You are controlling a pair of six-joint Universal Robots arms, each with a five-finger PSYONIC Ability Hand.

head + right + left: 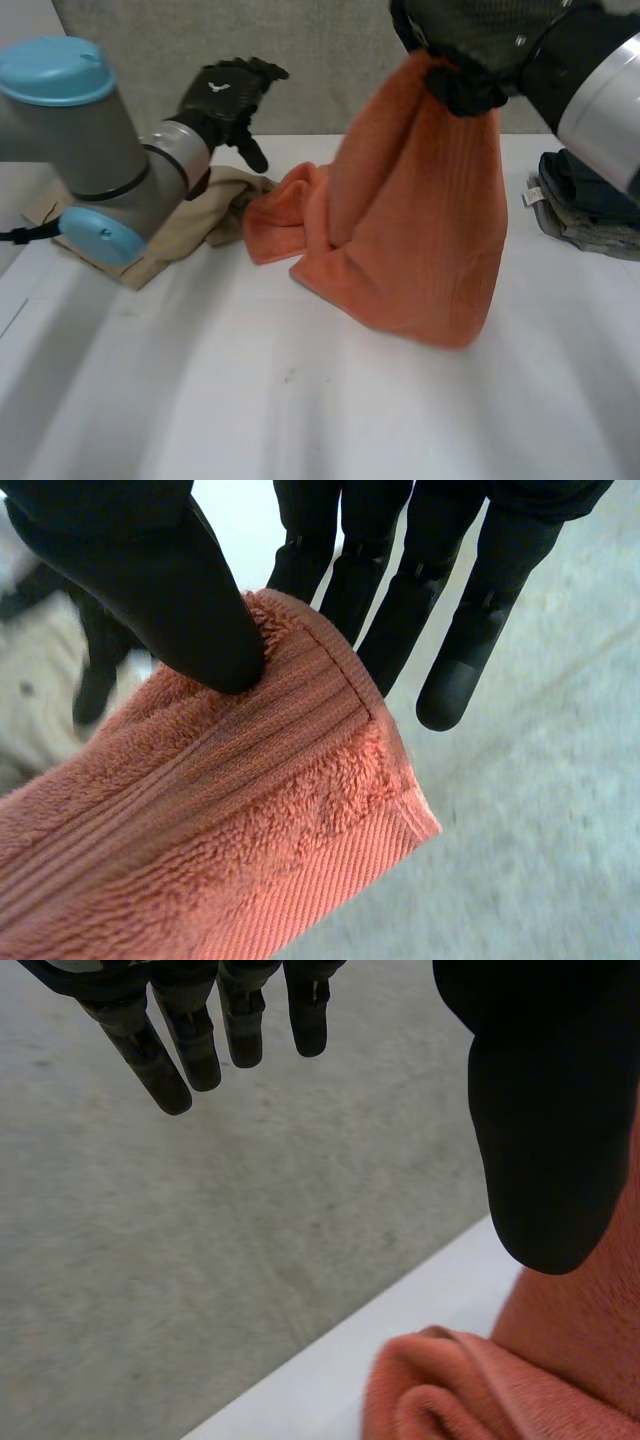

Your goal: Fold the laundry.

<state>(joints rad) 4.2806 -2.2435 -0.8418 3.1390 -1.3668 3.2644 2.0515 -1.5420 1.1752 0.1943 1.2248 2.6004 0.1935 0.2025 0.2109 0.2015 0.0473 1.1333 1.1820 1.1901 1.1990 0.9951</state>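
Well, the right hand (pixel 475 45) is raised high over the far side of the white table (pixel 300 400), pinching a hemmed corner of the orange towel (pixel 420 230). In the right wrist view its thumb (pixel 150 580) presses the ribbed border against the straight fingers (pixel 400 610) behind it, so this hand is closed on the towel. The towel hangs from that pinch in a long drape. Its lower end rests on the table, and a bunched part trails along the tabletop toward the left arm.

The left hand (pixel 225 95) hovers in the air near the grey wall (pixel 320 60) at the back, holding nothing. Its fingers are loosely spread and nearly straight, with the thumb set wide apart from them. A rolled edge of the towel lies on the table below its thumb in the left wrist view, not touching the hand.

Under the left arm lies a crumpled beige cloth (pixel 215 215), and its right end touches the trailing part of the towel. At the table's right side, well apart from the towel, sits a stack of folded clothes (pixel 585 205), dark pieces over grey ones
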